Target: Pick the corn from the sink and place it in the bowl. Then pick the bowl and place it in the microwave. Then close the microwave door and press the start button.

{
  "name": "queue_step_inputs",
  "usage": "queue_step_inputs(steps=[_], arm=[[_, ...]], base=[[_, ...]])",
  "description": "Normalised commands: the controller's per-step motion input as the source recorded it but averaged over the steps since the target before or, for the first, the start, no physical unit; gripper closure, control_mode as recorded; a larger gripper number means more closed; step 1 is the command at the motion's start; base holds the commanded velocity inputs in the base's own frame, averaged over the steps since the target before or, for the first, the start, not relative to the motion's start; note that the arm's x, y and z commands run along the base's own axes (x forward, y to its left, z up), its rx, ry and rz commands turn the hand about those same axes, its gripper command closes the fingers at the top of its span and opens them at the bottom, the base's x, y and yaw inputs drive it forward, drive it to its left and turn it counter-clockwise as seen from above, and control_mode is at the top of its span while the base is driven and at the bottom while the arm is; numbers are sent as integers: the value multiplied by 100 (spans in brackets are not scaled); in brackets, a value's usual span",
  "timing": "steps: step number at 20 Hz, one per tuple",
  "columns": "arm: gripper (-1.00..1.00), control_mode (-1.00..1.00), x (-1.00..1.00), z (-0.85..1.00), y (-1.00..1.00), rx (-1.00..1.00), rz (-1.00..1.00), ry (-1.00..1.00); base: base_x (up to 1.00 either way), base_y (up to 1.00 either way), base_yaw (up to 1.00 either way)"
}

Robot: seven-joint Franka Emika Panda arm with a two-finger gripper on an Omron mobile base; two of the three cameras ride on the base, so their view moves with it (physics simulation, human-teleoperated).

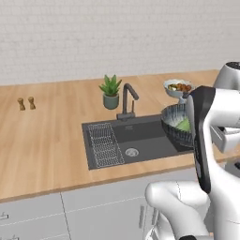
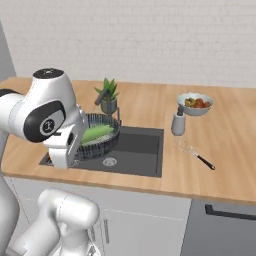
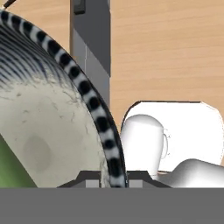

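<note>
bowl (image 1: 173, 123) right part hidden behind arm; corn (image 3: 11, 173) cut off by hand view edge beside bowl rim; fingertips barely visible

The light is even and quite bright in all three views, without a clear source. The wooden worktop (image 1: 51, 136) looks flat and pale, with no glare. Shadows are weak: only a soft dark patch lies inside the sink (image 1: 140, 136), beneath the bowl (image 1: 176, 124). The base views are a little soft and grainy. In the hand view, the bowl's rim is near and slightly blurred.
</note>
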Motion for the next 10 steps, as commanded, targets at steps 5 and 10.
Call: queue_step_inputs(steps=[5, 10], arm=[[100, 100, 0, 0, 0, 0, 0, 0], [100, 100, 0, 0, 0, 0, 0, 0]], base=[[-33, -60, -46], [-2, -58, -72]])
